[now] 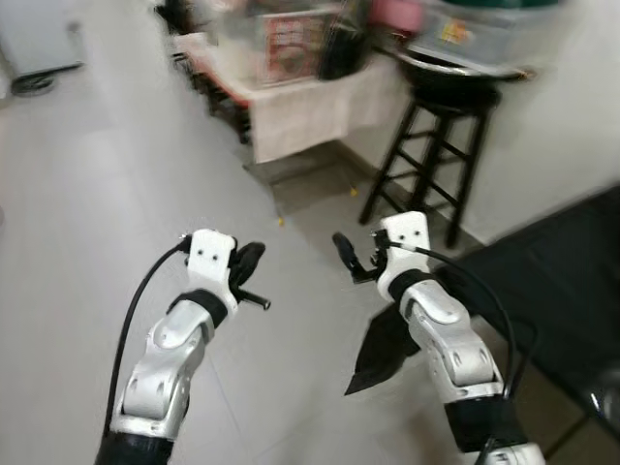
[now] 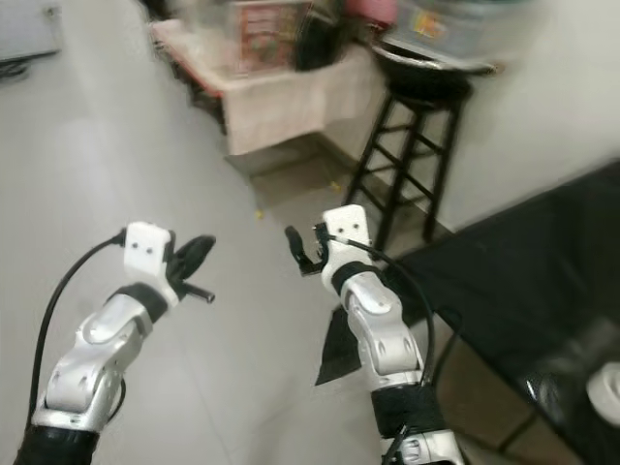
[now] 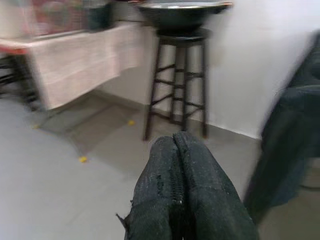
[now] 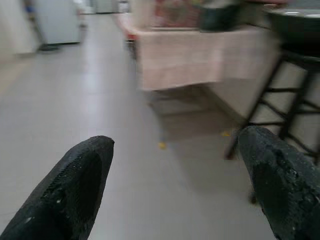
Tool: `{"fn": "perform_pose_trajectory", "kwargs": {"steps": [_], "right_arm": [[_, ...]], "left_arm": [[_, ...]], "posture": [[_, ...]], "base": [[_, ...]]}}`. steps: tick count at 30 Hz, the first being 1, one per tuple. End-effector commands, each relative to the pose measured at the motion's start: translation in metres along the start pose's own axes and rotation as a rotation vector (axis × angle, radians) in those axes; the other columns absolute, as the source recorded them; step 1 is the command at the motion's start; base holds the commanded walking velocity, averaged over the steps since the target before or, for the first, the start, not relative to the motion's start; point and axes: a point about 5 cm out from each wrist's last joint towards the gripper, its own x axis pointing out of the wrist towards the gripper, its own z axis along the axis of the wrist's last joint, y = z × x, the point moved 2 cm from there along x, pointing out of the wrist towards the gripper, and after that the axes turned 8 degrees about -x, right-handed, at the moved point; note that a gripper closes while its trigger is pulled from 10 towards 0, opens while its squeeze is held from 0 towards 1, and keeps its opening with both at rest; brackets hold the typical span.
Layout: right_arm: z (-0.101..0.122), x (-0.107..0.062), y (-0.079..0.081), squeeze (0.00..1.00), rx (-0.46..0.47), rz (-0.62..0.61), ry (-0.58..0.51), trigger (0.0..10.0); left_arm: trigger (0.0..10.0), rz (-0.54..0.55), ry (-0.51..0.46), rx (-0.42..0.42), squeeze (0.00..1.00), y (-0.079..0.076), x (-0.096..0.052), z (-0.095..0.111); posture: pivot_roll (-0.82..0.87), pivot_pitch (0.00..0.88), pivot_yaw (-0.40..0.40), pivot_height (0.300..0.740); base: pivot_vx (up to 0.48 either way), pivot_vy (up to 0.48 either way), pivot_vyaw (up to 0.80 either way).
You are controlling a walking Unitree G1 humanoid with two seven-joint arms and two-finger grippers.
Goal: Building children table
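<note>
Both arms are raised over the tiled floor (image 1: 97, 194). Left gripper (image 3: 182, 195): fingers pressed together, empty. Right gripper (image 4: 175, 195): fingers spread wide, empty, near the black stool (image 1: 436, 155).

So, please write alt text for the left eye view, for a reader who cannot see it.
Two silver robot arms reach forward over a grey tiled floor, the left pincer shut, the right pincer open, both empty. Ahead stand a black stool by a white wall and a cloth-covered table; the picture is blurred.
</note>
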Motion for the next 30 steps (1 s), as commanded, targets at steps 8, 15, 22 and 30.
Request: {"fn": "perform_pose_trajectory", "kwargs": {"steps": [8,15,22,30], "right_arm": [[0.011,-0.001,0.010,0.00,-0.007,0.065,-0.085,10.0],[0.016,-0.001,0.010,0.00,-0.010,0.057,-0.124,10.0],[0.033,0.001,0.004,0.00,-0.011,0.012,-0.203,10.0],[0.042,0.002,-0.004,0.00,-0.034,-0.011,-0.233,10.0]], "left_arm": [[10.0,0.008,0.000,0.019,0.00,0.004,0.001,-0.002],[10.0,0.021,-0.009,0.015,0.00,0.007,0.001,-0.003],[10.0,0.055,-0.041,0.020,0.00,0.014,0.002,0.004],[10.0,0.072,-0.075,0.016,0.00,0.018,0.004,0.012]], "posture": [[-0.03,0.036,-0.004,0.740],[-0.03,0.028,-0.005,0.740],[-0.01,0.012,0.000,0.740],[-0.01,0.017,-0.003,0.740]], "base": [[0.000,0.000,-0.80],[0.000,0.000,-0.80],[0.000,0.000,-0.80],[0.000,0.000,-0.80]]}}
